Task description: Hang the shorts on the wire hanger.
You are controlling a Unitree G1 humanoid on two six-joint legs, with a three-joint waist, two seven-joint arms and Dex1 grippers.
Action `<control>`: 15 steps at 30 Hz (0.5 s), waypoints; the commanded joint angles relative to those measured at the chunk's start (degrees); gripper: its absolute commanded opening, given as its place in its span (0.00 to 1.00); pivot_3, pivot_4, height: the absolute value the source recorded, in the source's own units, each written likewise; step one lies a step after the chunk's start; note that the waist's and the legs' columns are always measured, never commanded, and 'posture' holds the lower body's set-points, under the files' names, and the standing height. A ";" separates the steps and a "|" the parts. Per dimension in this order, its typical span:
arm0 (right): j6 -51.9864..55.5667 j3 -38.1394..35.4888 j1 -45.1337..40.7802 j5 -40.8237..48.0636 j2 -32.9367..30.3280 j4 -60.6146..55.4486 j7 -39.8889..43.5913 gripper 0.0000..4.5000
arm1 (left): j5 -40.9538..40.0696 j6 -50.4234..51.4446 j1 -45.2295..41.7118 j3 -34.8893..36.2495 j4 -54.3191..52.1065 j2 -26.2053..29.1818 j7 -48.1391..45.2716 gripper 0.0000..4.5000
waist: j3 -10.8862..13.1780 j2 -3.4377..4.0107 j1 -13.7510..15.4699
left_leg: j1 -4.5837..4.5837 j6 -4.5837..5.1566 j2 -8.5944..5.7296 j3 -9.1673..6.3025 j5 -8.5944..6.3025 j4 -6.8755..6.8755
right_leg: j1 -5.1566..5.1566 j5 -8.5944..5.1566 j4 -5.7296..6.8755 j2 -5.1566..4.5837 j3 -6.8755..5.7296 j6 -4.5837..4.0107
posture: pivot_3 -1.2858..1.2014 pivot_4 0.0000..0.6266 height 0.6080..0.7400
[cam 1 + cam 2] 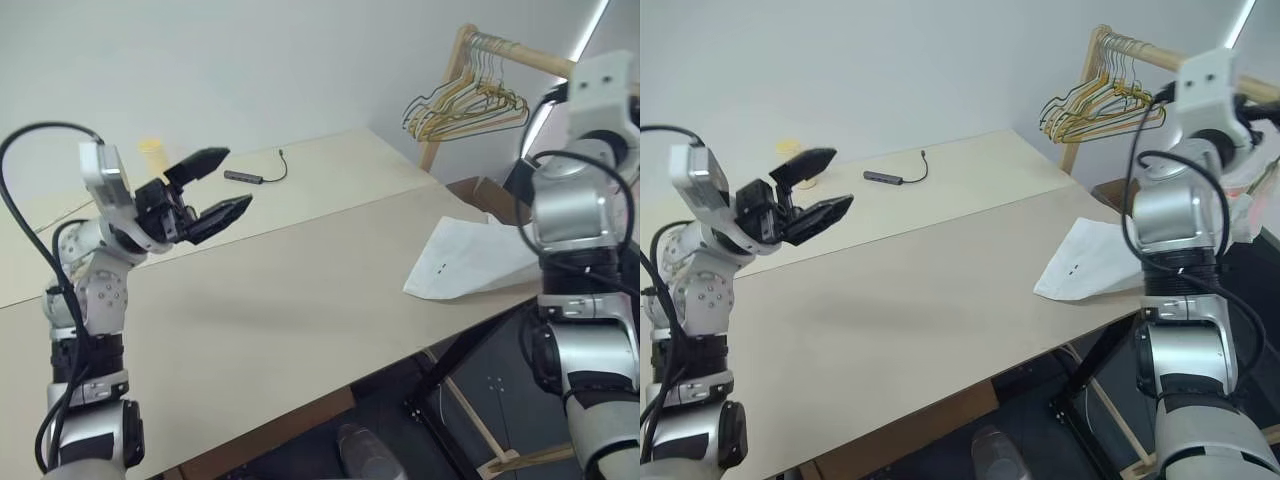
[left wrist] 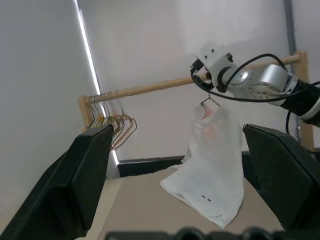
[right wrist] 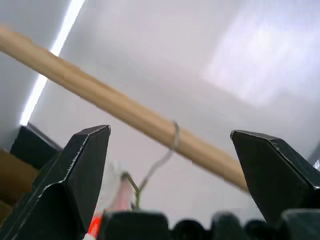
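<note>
Shorts (image 2: pixel 212 165) hang on the hanger (image 3: pixel 165 150) hooked over the rail (image 3: pixel 125 115), hem trailing onto the surface (image 1: pixel 300 300); both grippers' jaws released, empty.

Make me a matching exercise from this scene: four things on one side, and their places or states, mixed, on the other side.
Things:
1. shorts
2. wire hanger
3. black cable
4. left gripper

Places or states:
A. hooked over the wooden rail
B. open, raised above the table
C. white, lower end resting on the table's edge
D. lying on the far part of the table

Pairs: 1-C, 2-A, 3-D, 4-B
</note>
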 commanded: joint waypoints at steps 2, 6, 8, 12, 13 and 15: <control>-9.54 6.14 1.80 0.34 1.85 -6.08 12.32 1.00 | 3.84 -0.06 5.82 0.23 -4.93 2.72 3.82 1.00 | 0.00 -0.01 0.09 | 0.00 0.00 0.01 0.00 0.00 0.00 | 0.00 0.01 0.00 0.00 0.02 -0.01 | 0.43 0.00 1.00; -15.93 7.18 5.84 7.77 6.40 -10.47 26.31 1.00 | 4.45 0.55 12.53 1.58 -7.92 3.74 6.20 1.00 | 0.01 -0.08 0.81 | 0.06 0.00 0.05 -0.02 0.00 -0.01 | 0.03 0.01 0.01 0.02 -0.02 -0.01 | 0.45 0.00 1.00; -17.87 9.04 7.95 8.31 7.04 -11.99 31.56 1.00 | 4.74 0.96 15.63 2.20 -9.99 4.43 7.65 1.00 | 0.03 -0.11 1.99 | 0.02 0.00 0.06 -0.06 0.00 -0.01 | 0.01 0.02 0.04 0.02 -0.07 -0.03 | 0.46 0.00 1.00; -22.61 13.90 11.74 8.99 6.01 -14.63 43.31 1.00 | 4.18 2.24 21.84 4.00 -15.23 5.55 9.90 1.00 | 0.05 -0.14 5.14 | -0.09 -0.01 0.06 -0.10 -0.01 -0.01 | -0.11 0.02 -0.01 -0.02 -0.16 -0.04 | 0.49 0.00 1.00; -23.33 14.81 12.47 9.34 6.10 -15.07 45.74 1.00 | 4.13 2.64 23.60 4.36 -16.75 5.69 10.45 1.00 | 0.05 -0.16 5.98 | -0.10 -0.01 0.07 -0.10 -0.01 -0.02 | -0.12 0.02 -0.02 -0.01 -0.17 -0.05 | 0.49 0.00 1.00; -24.78 15.88 13.71 9.69 6.63 -15.50 48.90 1.00 | 4.03 3.21 26.63 4.80 -19.44 5.64 11.58 1.00 | 0.05 -0.17 7.65 | -0.11 -0.01 0.08 -0.11 -0.01 -0.02 | -0.14 0.02 -0.02 -0.01 -0.20 -0.06 | 0.50 0.00 1.00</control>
